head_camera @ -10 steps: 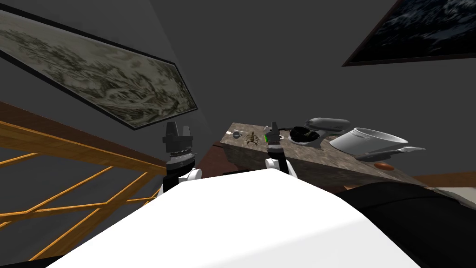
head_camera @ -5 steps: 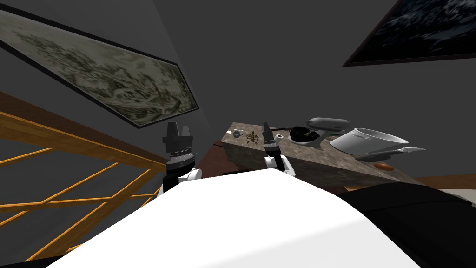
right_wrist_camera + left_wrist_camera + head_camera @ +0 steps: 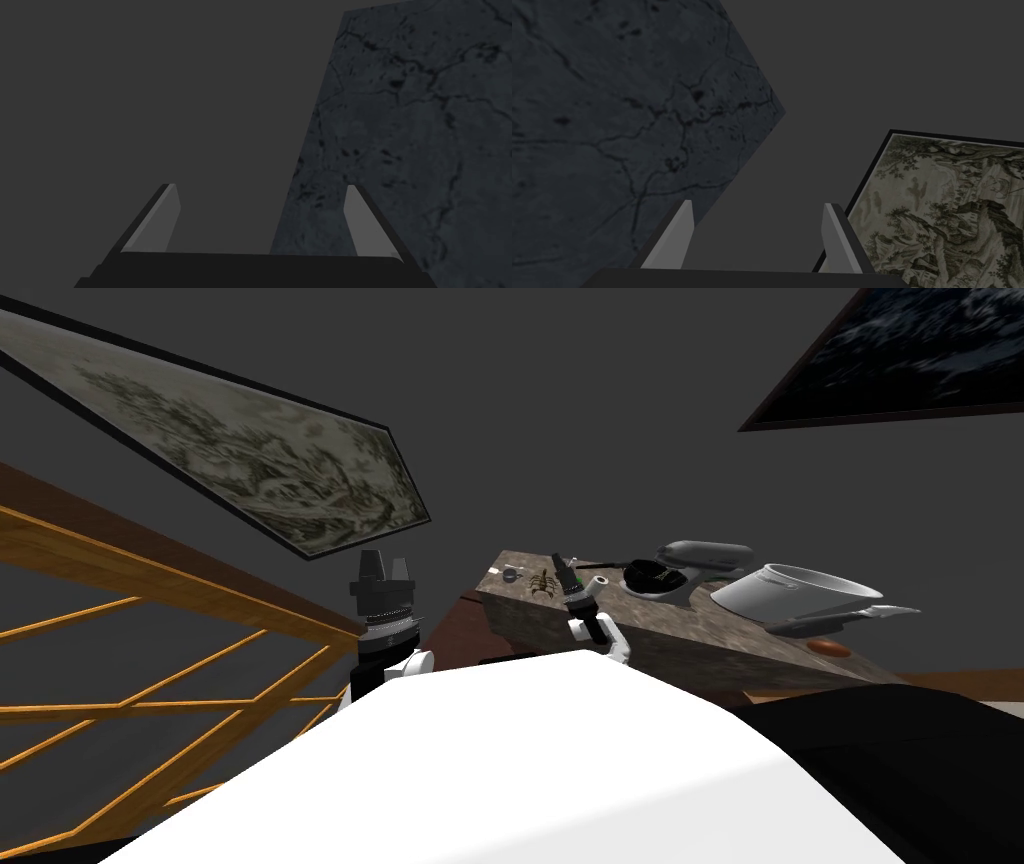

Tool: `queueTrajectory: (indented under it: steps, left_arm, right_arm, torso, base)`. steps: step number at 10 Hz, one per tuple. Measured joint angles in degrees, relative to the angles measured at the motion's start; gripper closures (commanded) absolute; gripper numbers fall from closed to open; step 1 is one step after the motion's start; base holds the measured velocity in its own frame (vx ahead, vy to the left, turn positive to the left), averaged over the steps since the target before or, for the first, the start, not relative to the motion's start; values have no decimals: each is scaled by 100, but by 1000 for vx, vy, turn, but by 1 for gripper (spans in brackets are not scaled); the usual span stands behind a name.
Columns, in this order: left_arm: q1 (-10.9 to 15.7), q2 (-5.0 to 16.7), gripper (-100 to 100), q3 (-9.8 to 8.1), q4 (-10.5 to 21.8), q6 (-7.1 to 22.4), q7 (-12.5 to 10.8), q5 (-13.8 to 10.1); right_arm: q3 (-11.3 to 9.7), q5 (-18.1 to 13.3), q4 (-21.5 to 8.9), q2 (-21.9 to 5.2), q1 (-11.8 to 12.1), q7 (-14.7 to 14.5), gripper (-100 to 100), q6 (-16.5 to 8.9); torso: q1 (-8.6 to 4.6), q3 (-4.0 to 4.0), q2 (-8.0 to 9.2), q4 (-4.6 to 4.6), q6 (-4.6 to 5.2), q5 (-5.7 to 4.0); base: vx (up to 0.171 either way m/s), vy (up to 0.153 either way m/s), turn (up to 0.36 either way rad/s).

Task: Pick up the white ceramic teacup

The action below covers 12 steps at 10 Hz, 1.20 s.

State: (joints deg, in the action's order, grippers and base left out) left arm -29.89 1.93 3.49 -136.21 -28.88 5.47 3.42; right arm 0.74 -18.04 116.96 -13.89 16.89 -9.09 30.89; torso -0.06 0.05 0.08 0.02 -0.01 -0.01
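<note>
Head view with both wrist views, approach phase of the pick. The teacup (image 3: 597, 583), small and white, stands on the stone-topped table (image 3: 665, 626), near the table's end on the left arm's side and back from its near edge. On the same table a scorpion figure (image 3: 543, 581) lies closer to that end, while a dark bowl (image 3: 650, 579) and a large grey pot (image 3: 790, 588) sit toward the opposite end. The right gripper (image 3: 558, 561) rises over the table's near edge with its two fingers apart and nothing between them, as the right wrist view confirms (image 3: 260, 186). Over the last second this gripper has swung from an upright pose, in which it hid the cup from the head camera, to a slanted pose leaning toward the scorpion's end of the table, so the cup now shows clear beside the wrist. The whole head view has also shifted slightly, which is the camera's own motion and not the table's. The swing means the fingers now point up and away from the table top and not at the cup. The grasp is therefore judged not yet begun, and the wrist would still need to turn down toward the cup and bracket it before closing. The scorpion figure lies near the likely path and could be knocked. The left gripper (image 3: 384, 556) is raised off the table, beyond its end, with its fingers likewise spread and empty (image 3: 758, 203).
</note>
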Motion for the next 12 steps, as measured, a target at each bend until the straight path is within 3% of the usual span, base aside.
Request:
queueTrajectory:
  steps: [12]
  left_arm:
    - [0, 0, 0, 0, 0, 0, 0, 0]
  right_arm:
    - [-204, -1762, -1218, -996, -1106, -704, -100, 622]
  torso:
    - [4, -1, -2, 0, 1, 1]
  base:
    - [-26, -8, 54]
